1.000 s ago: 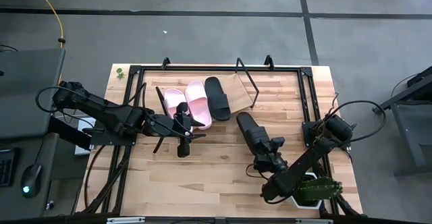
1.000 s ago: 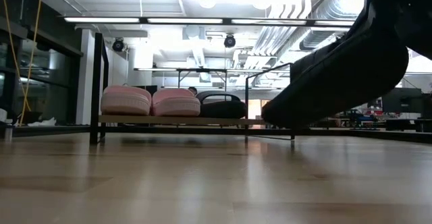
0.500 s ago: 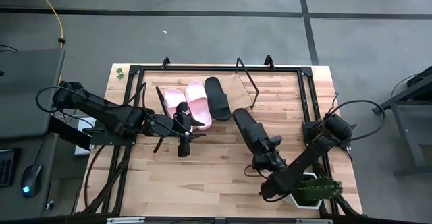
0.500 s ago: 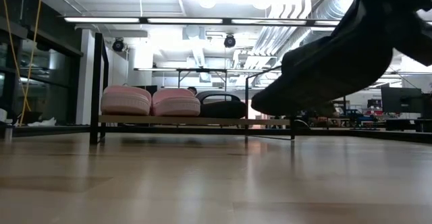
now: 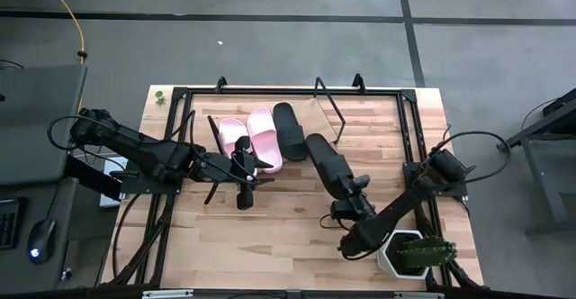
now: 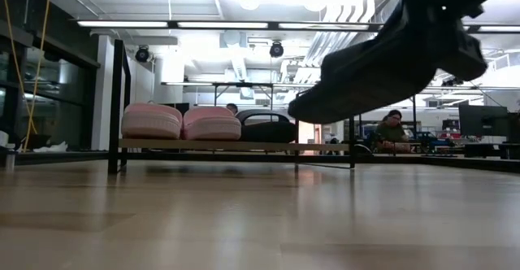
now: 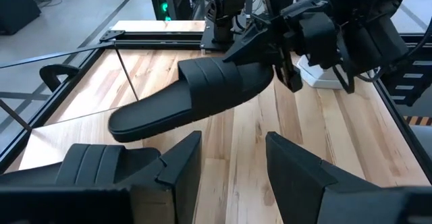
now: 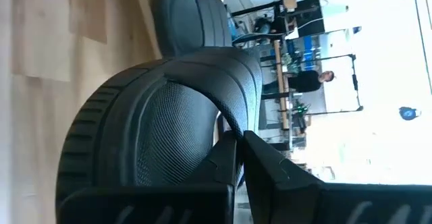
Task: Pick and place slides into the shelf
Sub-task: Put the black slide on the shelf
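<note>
Gripping a black slide (image 5: 326,162), your right gripper (image 5: 353,200) holds it raised just beside the shelf (image 5: 326,112); your left gripper (image 5: 245,166) waits open.

A light wooden table (image 5: 270,236) fills the middle of the high view. Along its upper edge sits the shelf (image 5: 326,112), a tilted pale board on a black wire frame. On the shelf's left part lie two pink slides (image 5: 250,137) and one black slide (image 5: 290,130) side by side. A white pot with a green plant (image 5: 416,254) stands at the table's lower right.
</note>
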Motion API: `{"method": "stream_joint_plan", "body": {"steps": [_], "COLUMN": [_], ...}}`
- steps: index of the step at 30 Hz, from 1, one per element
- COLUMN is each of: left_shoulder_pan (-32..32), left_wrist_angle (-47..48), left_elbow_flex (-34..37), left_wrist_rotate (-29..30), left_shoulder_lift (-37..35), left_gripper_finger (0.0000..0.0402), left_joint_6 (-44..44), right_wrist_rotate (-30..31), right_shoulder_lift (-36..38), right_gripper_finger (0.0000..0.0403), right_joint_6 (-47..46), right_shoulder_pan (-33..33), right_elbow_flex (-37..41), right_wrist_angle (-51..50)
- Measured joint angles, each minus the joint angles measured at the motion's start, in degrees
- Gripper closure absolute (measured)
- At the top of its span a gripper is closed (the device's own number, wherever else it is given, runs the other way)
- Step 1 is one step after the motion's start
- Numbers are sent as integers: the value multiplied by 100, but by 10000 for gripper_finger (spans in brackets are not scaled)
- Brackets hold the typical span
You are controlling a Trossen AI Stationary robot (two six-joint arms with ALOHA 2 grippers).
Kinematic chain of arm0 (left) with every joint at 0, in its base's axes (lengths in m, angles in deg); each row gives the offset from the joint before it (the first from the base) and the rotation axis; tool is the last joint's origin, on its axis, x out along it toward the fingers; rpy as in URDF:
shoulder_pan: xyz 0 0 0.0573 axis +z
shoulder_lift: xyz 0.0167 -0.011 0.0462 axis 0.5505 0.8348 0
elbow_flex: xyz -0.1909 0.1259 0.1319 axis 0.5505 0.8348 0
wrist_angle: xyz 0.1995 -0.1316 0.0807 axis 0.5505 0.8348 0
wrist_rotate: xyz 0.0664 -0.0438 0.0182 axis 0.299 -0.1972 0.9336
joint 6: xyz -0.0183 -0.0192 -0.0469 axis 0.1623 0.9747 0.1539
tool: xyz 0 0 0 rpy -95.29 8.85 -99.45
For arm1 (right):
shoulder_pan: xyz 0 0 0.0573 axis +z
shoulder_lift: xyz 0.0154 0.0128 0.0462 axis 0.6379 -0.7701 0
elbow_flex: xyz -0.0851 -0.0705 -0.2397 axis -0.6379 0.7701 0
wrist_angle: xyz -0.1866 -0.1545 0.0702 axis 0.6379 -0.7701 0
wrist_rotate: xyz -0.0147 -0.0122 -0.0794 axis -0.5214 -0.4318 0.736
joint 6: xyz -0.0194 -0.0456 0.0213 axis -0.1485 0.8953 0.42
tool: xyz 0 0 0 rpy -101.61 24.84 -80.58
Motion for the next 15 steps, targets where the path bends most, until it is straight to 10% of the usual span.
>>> {"method": "stream_joint_plan", "body": {"steps": [15], "left_shoulder_pan": [-1], "left_wrist_angle": [4], "left_elbow_flex": [-1], "left_wrist_rotate": [0], "left_shoulder_lift": [0], "left_gripper_finger": [252], "left_joint_6": [0], "right_wrist_rotate": [532], "right_shoulder_lift": [870], "right_gripper_finger": [403], "right_joint_6": [-703], "right_shoulder_pan": [-523], "right_elbow_flex": [1239], "right_wrist_angle": [1]}}
